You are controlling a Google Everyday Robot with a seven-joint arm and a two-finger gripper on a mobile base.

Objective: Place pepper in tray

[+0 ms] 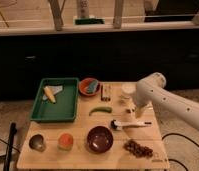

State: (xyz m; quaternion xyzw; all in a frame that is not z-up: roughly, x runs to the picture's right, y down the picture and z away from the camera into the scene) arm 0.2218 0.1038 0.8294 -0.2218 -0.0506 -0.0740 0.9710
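Observation:
The pepper (100, 110), a small curved dark-green pod, lies on the wooden table near its middle, just right of the tray. The green tray (63, 107) sits at the table's back left with a yellow corn-like piece (49, 93) inside it. My white arm reaches in from the right. Its gripper (139, 113) hangs open over the right part of the table, about a hand's width to the right of the pepper. It holds nothing.
An orange bowl (88, 86) stands right of the tray. A dark bowl (99, 139), an orange fruit (66, 141) and a metal cup (37, 142) line the front. A white-handled utensil (130, 124) and brown nuts (139, 148) lie under the arm.

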